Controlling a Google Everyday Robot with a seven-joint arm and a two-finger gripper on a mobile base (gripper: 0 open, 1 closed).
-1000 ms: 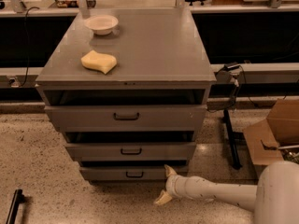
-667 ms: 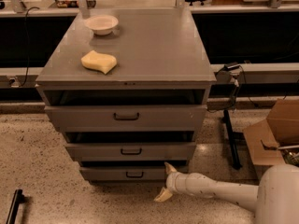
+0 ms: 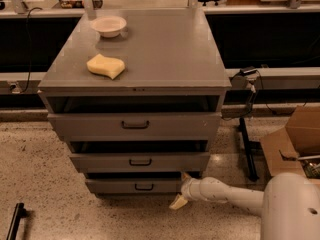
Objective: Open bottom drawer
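The grey cabinet (image 3: 135, 59) has three drawers. The bottom drawer (image 3: 115, 186) is the lowest and slimmest, with a small black pull handle (image 3: 144, 187) at its middle and a dark gap above its front. My gripper (image 3: 180, 190) is at the right end of the bottom drawer's front, low near the floor. It is open, with one cream fingertip (image 3: 185, 176) up by the drawer's top corner and the other (image 3: 176, 202) down by the floor. My white arm (image 3: 225, 194) reaches in from the lower right. The middle drawer (image 3: 140, 161) and top drawer (image 3: 135, 125) sit above.
A white bowl (image 3: 109, 25) and a yellow sponge (image 3: 105, 66) lie on the cabinet top. A cardboard box (image 3: 295, 139) and a black stand (image 3: 247, 144) are to the right. A black bar (image 3: 15, 221) lies on the speckled floor at the lower left.
My gripper has shifted closer in and slightly downward against the right end of the bottom drawer. The drawers have not visibly moved.
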